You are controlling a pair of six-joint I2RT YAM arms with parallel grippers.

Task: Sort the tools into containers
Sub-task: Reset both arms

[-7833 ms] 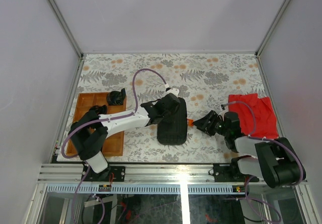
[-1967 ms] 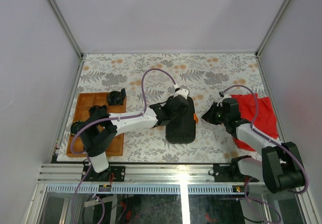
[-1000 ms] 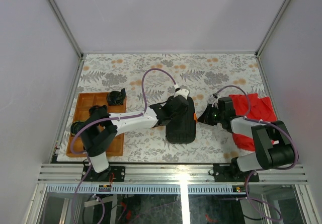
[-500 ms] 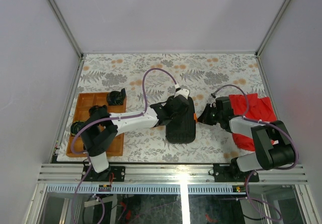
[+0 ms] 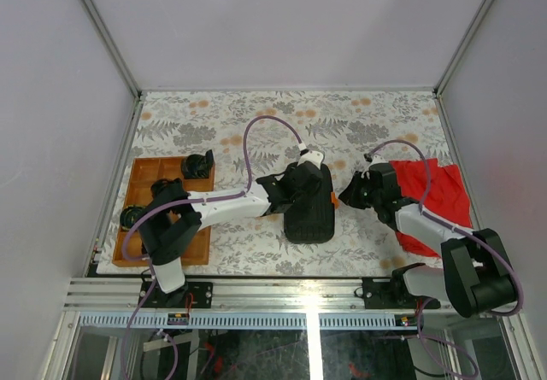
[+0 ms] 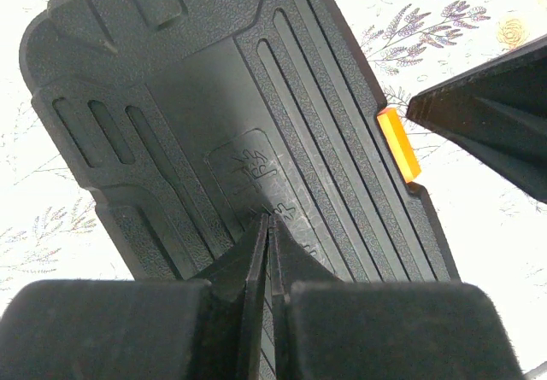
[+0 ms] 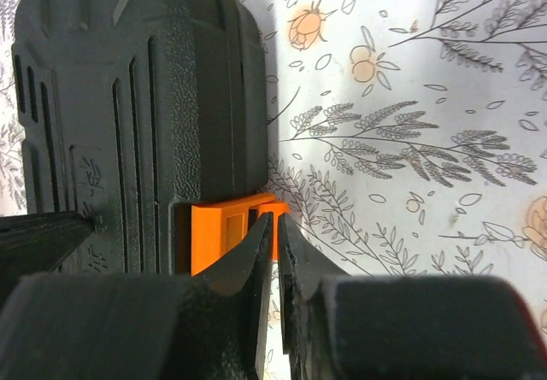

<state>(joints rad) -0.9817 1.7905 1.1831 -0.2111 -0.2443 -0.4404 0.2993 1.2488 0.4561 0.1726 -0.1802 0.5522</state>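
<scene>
The black ribbed tool case (image 5: 308, 209) lies shut in the middle of the table. My left gripper (image 5: 313, 182) is shut, and its tips (image 6: 269, 219) press on the lid (image 6: 214, 132). The case's orange latch (image 7: 224, 235) faces right. My right gripper (image 7: 276, 219) is shut to a thin slit, with its tips against the latch's outer edge (image 5: 334, 199). The orange-brown wooden tray (image 5: 152, 194) sits at the left, with a small black object (image 5: 197, 166) in its far right compartment; I cannot tell what it is. More black objects show in the tray's other compartments.
A crumpled red cloth (image 5: 440, 194) lies at the right edge under my right arm. The flowered tablecloth (image 5: 256, 124) covers the table. Purple cables (image 5: 256, 137) loop above both arms. Metal frame posts stand at the back corners.
Over the last second my right gripper has stayed at the latch while its arm has swung slightly. The left gripper and the case have not moved.
</scene>
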